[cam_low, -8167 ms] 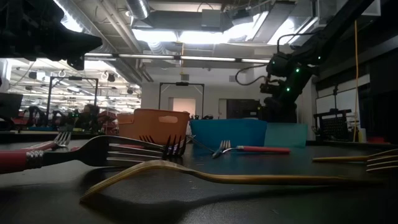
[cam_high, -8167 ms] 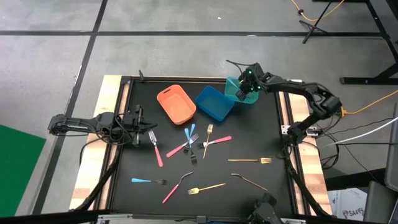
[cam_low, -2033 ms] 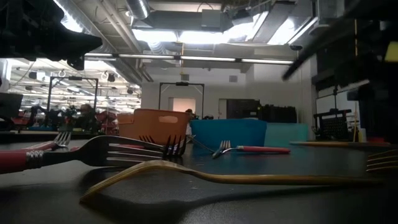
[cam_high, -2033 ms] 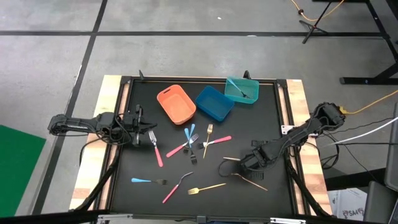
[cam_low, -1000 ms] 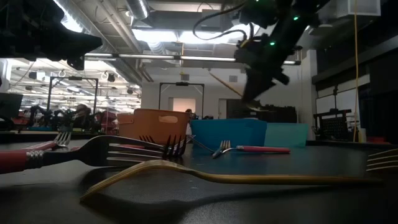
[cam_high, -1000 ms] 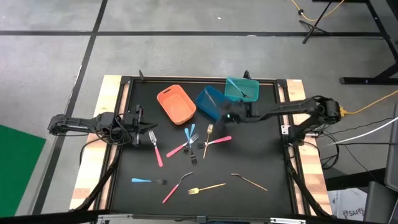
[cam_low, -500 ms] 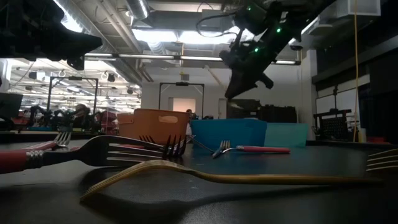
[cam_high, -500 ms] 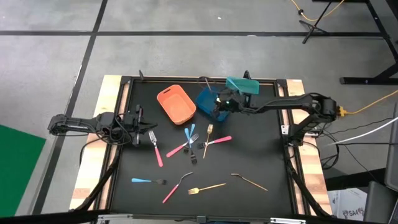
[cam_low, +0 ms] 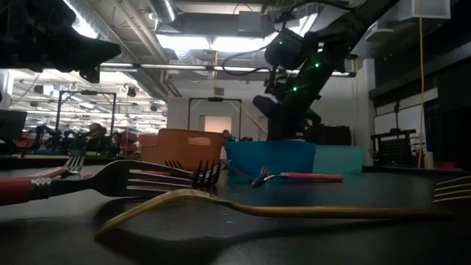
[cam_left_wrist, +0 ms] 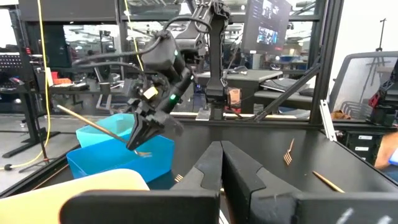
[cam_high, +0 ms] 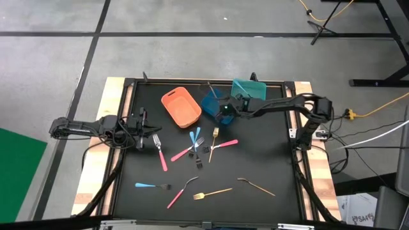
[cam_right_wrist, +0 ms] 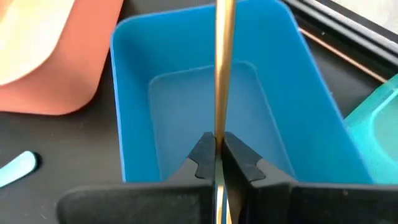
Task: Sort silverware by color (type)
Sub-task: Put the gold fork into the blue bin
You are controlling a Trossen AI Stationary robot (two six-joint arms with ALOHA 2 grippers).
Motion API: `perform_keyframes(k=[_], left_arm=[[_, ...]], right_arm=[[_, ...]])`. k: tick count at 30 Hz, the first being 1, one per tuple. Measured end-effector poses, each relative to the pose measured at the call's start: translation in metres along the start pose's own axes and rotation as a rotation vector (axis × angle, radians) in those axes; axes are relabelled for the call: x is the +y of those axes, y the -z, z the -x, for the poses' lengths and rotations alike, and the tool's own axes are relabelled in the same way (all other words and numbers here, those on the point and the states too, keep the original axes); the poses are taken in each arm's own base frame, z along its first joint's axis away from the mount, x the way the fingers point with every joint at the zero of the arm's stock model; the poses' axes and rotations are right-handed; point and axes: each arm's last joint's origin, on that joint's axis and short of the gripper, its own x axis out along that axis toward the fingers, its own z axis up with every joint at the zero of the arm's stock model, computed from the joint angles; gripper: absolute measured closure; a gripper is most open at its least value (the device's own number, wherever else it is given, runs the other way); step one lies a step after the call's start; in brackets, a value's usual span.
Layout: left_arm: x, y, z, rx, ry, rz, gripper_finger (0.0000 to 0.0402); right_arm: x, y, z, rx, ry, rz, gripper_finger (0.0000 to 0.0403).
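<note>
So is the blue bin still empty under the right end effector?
Yes: in the right wrist view the blue bin shows a bare floor, and the gold utensil is pinched in the right end effector above it.

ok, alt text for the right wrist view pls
The right pincer is shut on a gold utensil, its slim handle running straight out from between the fingers, held over the empty blue bin. The orange bin sits on one side of the blue one, a corner of the teal bin on the other, and a light-blue handle tip lies on the black table.
</note>
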Motion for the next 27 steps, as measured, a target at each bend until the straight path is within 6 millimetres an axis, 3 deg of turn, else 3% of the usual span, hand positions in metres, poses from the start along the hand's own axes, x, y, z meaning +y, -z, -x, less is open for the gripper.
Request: perform_keyframes(k=[27], left_arm=[[0.000, 0.000, 0.000, 0.000, 0.000, 0.000, 0.0401]], right_arm=[[-0.005, 0.014, -0.001, 0.141, 0.044, -0.080, 0.0398]])
